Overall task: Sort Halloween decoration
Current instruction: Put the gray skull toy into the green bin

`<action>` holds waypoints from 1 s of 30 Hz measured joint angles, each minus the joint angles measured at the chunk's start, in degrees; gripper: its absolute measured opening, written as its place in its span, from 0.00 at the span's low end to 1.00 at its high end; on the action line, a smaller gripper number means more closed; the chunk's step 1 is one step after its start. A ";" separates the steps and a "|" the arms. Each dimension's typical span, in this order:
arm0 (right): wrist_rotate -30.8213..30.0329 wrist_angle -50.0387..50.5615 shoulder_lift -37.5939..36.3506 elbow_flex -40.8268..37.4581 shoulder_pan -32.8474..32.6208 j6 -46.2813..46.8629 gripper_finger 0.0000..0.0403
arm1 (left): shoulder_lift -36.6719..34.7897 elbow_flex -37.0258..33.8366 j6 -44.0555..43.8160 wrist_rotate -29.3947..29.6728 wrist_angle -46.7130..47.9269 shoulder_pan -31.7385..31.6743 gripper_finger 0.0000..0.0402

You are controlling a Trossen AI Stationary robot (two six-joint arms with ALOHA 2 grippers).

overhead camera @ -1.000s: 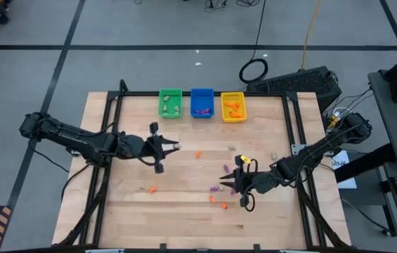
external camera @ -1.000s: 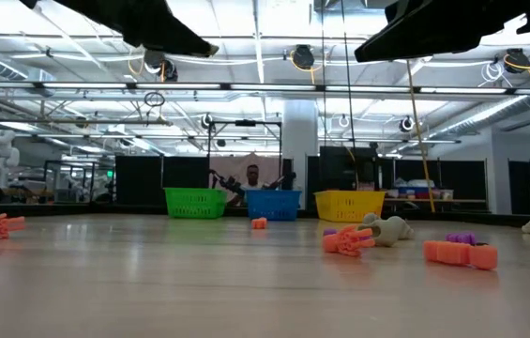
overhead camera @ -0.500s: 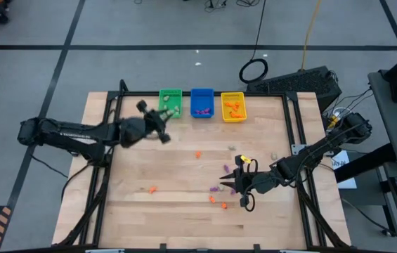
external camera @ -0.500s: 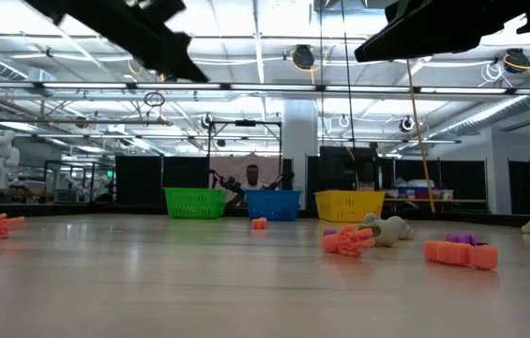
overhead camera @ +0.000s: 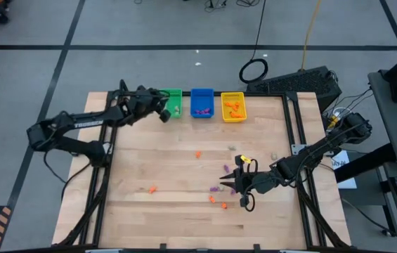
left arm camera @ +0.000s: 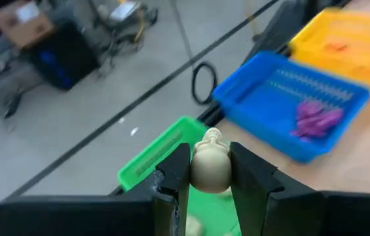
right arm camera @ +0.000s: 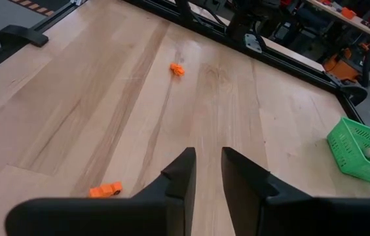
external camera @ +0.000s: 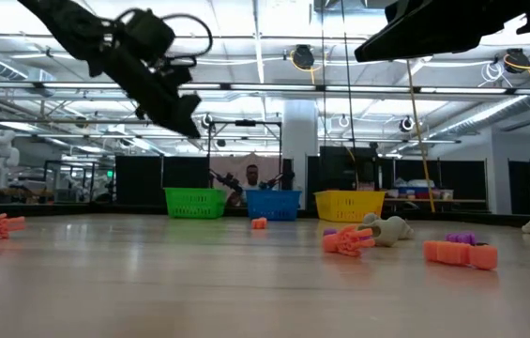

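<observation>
The sorting is sitting partway through: the green bin (overhead camera: 171,102) is already holding a few pale pieces, the blue bin (overhead camera: 202,102) some purple ones and the yellow bin (overhead camera: 232,107) some orange ones, while a scatter of trinkets is lying loose on the wooden table (overhead camera: 135,211), among them an orange one (overhead camera: 152,189) near the front left, another orange one (overhead camera: 198,154) mid-table and a small cluster of purple and orange pieces just beside the right arm. The left gripper (left arm camera: 209,172) is clamping a pale skull-shaped trinket (left arm camera: 211,167) between its two fingers, and in the high view it is hovering at the left edge of the green bin, so that piece looks about ready to be dropped with its pale fellows. The right gripper (overhead camera: 230,178) is waiting well above the front right of the table with its fingers drawn close together around nothing; the nearest loose pieces are lying on the table below it, clear of the fingertips.
</observation>
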State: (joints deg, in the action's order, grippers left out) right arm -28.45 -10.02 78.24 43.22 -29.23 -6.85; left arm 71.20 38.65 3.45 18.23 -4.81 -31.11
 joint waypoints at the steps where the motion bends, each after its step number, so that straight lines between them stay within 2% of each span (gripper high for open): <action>1: 0.00 0.00 0.00 0.00 0.00 -0.03 0.15 | 1.30 0.00 -0.03 0.28 -0.57 -0.64 0.21; 6: 0.00 0.00 0.00 0.00 0.00 -0.05 0.15 | 7.89 0.00 -0.05 0.31 -5.74 -2.68 0.21; 10: 0.00 0.00 0.00 0.00 0.00 -0.05 0.15 | 11.46 0.00 -0.07 -0.75 -6.44 -3.02 0.21; 14: 0.00 0.00 0.00 0.00 0.00 -0.07 0.15 | 13.98 0.00 -0.17 -3.06 -6.51 -3.02 0.21; 19: 0.00 0.01 0.00 0.00 0.00 -0.07 0.15 | 15.08 0.00 -0.33 -3.25 -6.88 -3.02 0.23; 30: -0.02 0.02 0.00 0.00 0.00 -0.07 0.15 | 15.06 0.00 -1.69 -3.21 -6.69 -3.04 0.50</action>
State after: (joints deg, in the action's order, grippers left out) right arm -28.47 -10.00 78.24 43.22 -29.23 -6.92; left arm 86.26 38.65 1.76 15.03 -11.49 -34.15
